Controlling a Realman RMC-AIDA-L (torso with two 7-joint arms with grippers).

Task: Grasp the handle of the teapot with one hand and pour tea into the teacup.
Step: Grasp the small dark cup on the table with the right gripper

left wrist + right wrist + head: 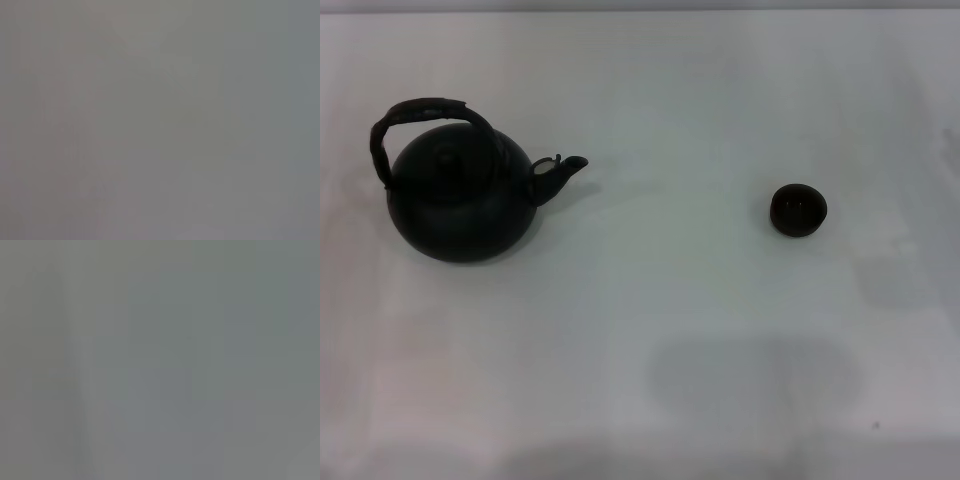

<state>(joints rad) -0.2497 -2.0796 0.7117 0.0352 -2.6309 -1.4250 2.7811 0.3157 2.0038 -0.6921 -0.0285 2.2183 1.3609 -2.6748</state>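
On the left part of the white counter [650,330] stood the teapot [460,205], a round matte black pot sitting upright, its knobbed lid [448,155] closed so nothing of its contents showed. The handle [420,112], a dark rough strap, arched over the lid from the pot's 9 o'clock shoulder to its 1 o'clock shoulder, and nothing gripped it. The short spout [560,172] pointed toward 3 o'clock, in the direction of the cup. Well apart from the pot, at its 3 o'clock, the teacup [798,210] sat upright on the counter, small, dark and handleless; its inside looked as dark as its wall, and whether it held any liquid could not be told. Bare counter lay between the two vessels and spread toward 6 o'clock of both, where a faint grey shadow fell on the surface. The counter's far edge ran along the 12 o'clock side of the head view, with a grey strip beyond it. Neither end effector appeared in the head view, and both wrist views gave only a flat grey blur, so how the left or right end effector stood could not be seen.
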